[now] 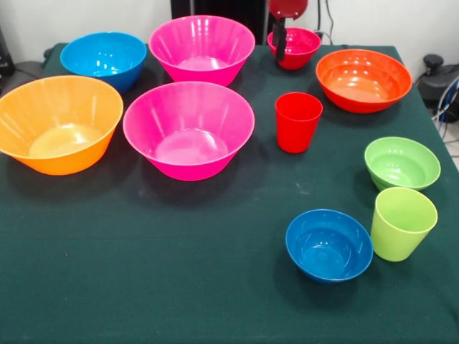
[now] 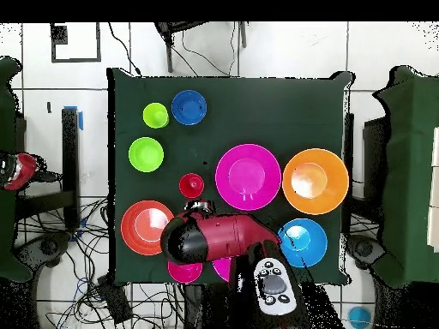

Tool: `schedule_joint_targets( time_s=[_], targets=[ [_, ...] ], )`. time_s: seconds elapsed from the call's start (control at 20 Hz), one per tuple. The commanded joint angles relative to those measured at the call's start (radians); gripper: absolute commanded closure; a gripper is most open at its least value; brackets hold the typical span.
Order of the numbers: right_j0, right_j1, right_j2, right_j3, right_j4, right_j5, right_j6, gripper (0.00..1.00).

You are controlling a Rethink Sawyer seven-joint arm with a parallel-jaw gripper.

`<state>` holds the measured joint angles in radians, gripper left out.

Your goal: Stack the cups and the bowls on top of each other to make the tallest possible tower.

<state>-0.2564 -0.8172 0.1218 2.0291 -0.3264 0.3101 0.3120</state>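
All pieces stand apart on the table, open side up; no tower stands. The red cup point(image 1: 298, 122) is mid-table, also in the overhead view point(image 2: 191, 185). The lime green cup point(image 1: 403, 223) is at the near right beside the small blue bowl point(image 1: 329, 244) and small green bowl point(image 1: 401, 163). The wide red-orange bowl point(image 1: 363, 79) is at the far right. Two pink bowls point(image 1: 188, 129) point(image 1: 202, 49), the yellow-orange bowl point(image 1: 59, 123) and the mid-sized blue bowl point(image 1: 104, 59) fill the left. My gripper point(image 1: 280, 39) hangs at the small red bowl's point(image 1: 295, 48) left rim.
The table wears a dark green cloth point(image 1: 179, 287). In the overhead view my red arm point(image 2: 214, 238) covers the far pink bowl and part of the small red bowl point(image 2: 184, 272). Cables and chairs surround the table.
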Motion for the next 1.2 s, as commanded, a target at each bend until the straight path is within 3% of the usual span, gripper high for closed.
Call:
schedule_joint_targets(
  time_s=[0.05, 0.7, 1.2],
  targets=[
    [-0.043, 0.053, 0.107, -0.014, 0.043, 0.064, 0.194, 0.0],
    [0.017, 0.169, 0.126, -0.179, 0.09, 0.105, 0.195, 0.0],
    [0.062, 0.127, 0.113, -0.236, 0.166, 0.187, 0.223, 0.0]
  ],
)
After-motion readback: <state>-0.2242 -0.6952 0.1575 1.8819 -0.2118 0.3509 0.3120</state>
